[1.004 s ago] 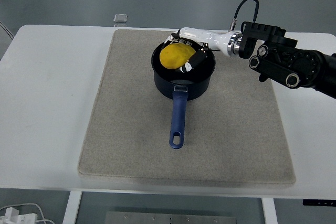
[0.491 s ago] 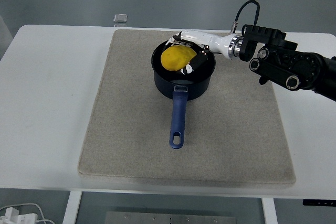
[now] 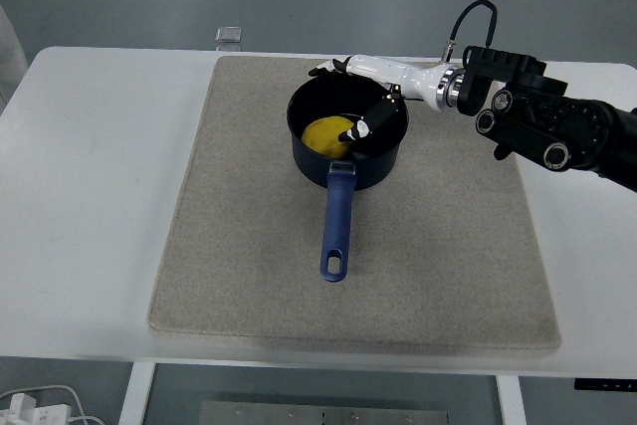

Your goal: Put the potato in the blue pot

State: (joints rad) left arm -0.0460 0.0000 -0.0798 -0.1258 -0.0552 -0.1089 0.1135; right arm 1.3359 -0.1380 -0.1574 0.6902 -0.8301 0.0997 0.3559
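Note:
The yellow potato [image 3: 326, 133] lies at the bottom of the blue pot [image 3: 390, 161], which stands at the middle back of the mat with its handle [image 3: 337, 228] pointing toward me. My right hand [image 3: 360, 97] hangs over the pot's far right rim with its fingers spread apart and holds nothing. One fingertip [image 3: 354, 131] reaches down just right of the potato. The left arm is out of view.
A grey mat [image 3: 249, 246] covers the middle of the white table [image 3: 90, 196]. A small clear object [image 3: 228, 35] sits at the table's far edge. The black forearm [image 3: 557, 126] crosses the back right of the mat.
The hand's fingers have spread and let go of the potato, which dropped from rim height to the pot's bottom. The hand has stayed over the pot.

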